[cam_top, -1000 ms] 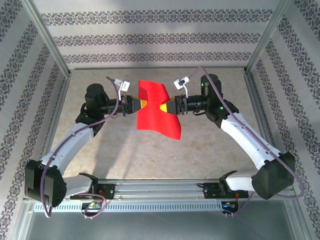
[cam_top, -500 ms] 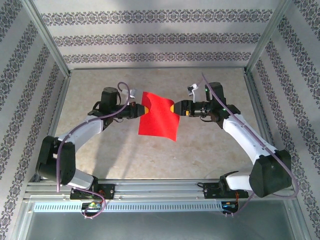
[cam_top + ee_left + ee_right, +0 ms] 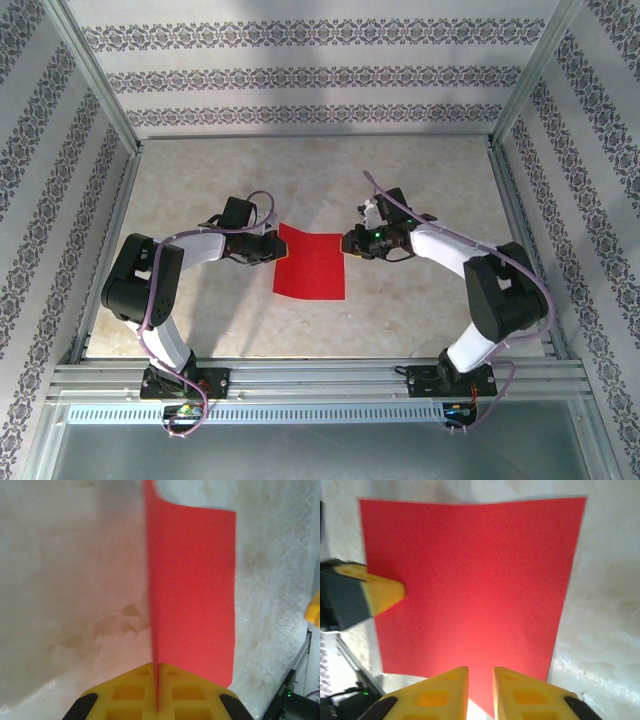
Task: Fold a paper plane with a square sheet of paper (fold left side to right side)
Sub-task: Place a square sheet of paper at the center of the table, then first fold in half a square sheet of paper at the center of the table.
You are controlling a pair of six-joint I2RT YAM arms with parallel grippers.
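Note:
The square sheet of paper (image 3: pixel 312 265) is bright red and lies low over the middle of the table. It is not a dart shape. My left gripper (image 3: pixel 272 247) is at its left edge. In the left wrist view the yellow jaws (image 3: pixel 157 667) are shut on that edge, and the sheet (image 3: pixel 195 590) runs away from them. My right gripper (image 3: pixel 347 243) is at the sheet's right edge. In the right wrist view its fingers (image 3: pixel 480 672) stand slightly apart over the sheet (image 3: pixel 470 575), with nothing pinched between them. The left gripper's yellow fingertip (image 3: pixel 382 594) shows at the sheet's far side.
The pale marbled table (image 3: pixel 420 190) is bounded by metal frame posts and patterned walls (image 3: pixel 300 80). A metal rail (image 3: pixel 320 380) with the arm bases runs along the near edge. Bare table lies behind and in front of the sheet.
Both arms have come down from holding the sheet up in the air to table level. The sheet has flattened out. The right gripper's jaws have parted from its edge.

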